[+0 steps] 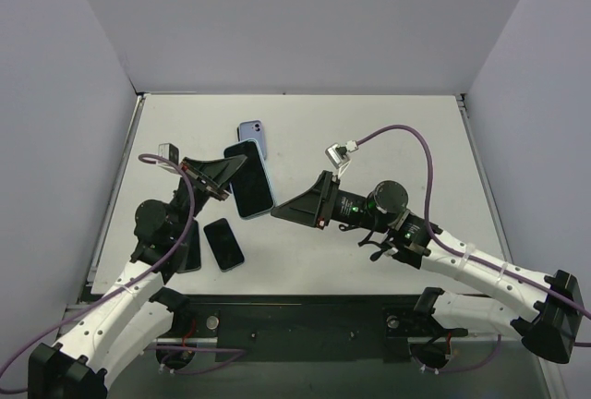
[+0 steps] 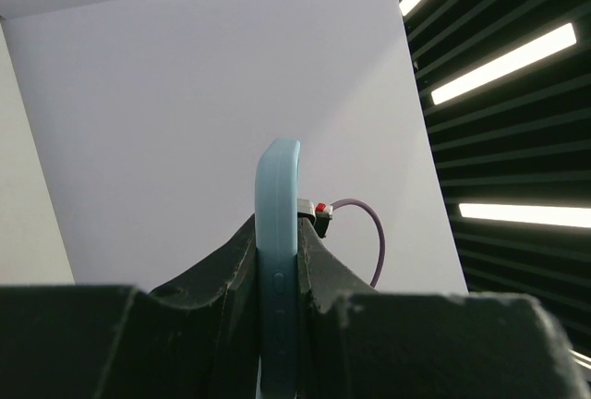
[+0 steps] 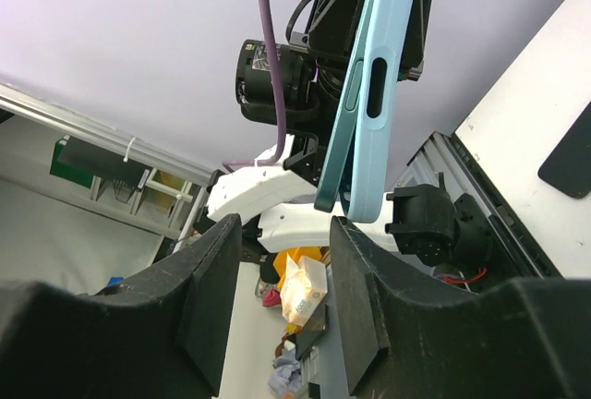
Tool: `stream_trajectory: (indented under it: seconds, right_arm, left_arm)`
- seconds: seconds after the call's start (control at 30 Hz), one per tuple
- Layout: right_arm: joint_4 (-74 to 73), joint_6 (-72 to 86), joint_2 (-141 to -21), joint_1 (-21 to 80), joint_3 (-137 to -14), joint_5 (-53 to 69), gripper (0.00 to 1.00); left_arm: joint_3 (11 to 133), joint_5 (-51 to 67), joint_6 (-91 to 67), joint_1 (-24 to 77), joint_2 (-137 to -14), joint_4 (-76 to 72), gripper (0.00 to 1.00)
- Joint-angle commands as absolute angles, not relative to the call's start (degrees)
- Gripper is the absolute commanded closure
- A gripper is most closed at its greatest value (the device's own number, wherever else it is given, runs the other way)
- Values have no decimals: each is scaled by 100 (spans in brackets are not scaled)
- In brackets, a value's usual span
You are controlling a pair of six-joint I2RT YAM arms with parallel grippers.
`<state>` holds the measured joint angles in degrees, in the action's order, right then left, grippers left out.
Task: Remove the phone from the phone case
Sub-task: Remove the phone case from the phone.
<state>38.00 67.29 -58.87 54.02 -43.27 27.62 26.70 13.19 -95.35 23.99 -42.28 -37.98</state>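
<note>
The phone in its light blue case is held up off the table, edge-on between my left gripper's fingers. In the left wrist view the case's side with its button bumps is clamped between both black fingers. In the right wrist view the case hangs just beyond my open right gripper, with the phone's darker teal edge showing beside it. My right gripper is empty, its tips close to the phone's lower right corner.
A second phone in a lavender case lies on the table behind the held one. A bare black phone lies near the front left, also visible in the right wrist view. Another dark flat object lies partly under my left arm.
</note>
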Motion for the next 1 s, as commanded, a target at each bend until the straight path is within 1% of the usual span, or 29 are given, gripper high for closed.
stream_trajectory:
  seconds: [0.0, 0.2, 0.27, 0.43, 0.57, 0.67, 0.7, 0.8, 0.83, 0.87, 0.9, 0.93, 0.97]
  right_arm:
    - [4025, 6583, -5853, 5309, -4315, 2742, 60]
    - [4078, 6662, -5994, 5300, -4482, 2690, 60]
    - [3894, 6653, -6047, 5291, -4605, 2584, 60]
    - [2797, 6154, -6161, 5273, -5053, 2163, 59]
    - [2733, 5968, -6284, 5256, -5396, 2188, 59]
    - [3232, 6160, -6714, 5273, -5677, 2513, 62]
    - [3661, 6387, -6845, 5273, -5686, 2627, 63]
    - [4401, 6801, -6987, 5247, -5512, 2663, 74]
    - [4464, 6846, -6970, 5204, -5459, 2689, 83]
    - [4587, 6942, -6935, 5177, -5388, 2724, 87]
    - [4649, 6996, -6848, 5116, -5292, 2759, 98]
    - [4797, 7153, -6812, 5037, -5230, 2821, 100]
    - [4851, 7215, -6690, 4984, -5108, 2856, 100]
  left_arm:
    - [2839, 1353, -9800, 2399, -4166, -4597, 100]
    - [2891, 1450, -9730, 2408, -4149, -4553, 100]
    - [2988, 1573, -9537, 2399, -4166, -4474, 100]
    - [3497, 2021, -8694, 2478, -4122, -3789, 100]
    - [3734, 2513, -8447, 2592, -4271, -3657, 100]
    - [3744, 2427, -8262, 2847, -4289, -3551, 100]
    - [3727, 2356, -8149, 2943, -4263, -3516, 100]
    - [3779, 2373, -7858, 3023, -4263, -3235, 100]
    - [3797, 2477, -7710, 3023, -4271, -3147, 95]
    - [3840, 2531, -7482, 2997, -4245, -2964, 86]
    - [3841, 2644, -7349, 2980, -4210, -2866, 71]
    - [3832, 2698, -7113, 2962, -4140, -2743, 65]
    - [3806, 2785, -6980, 2953, -4070, -2681, 55]
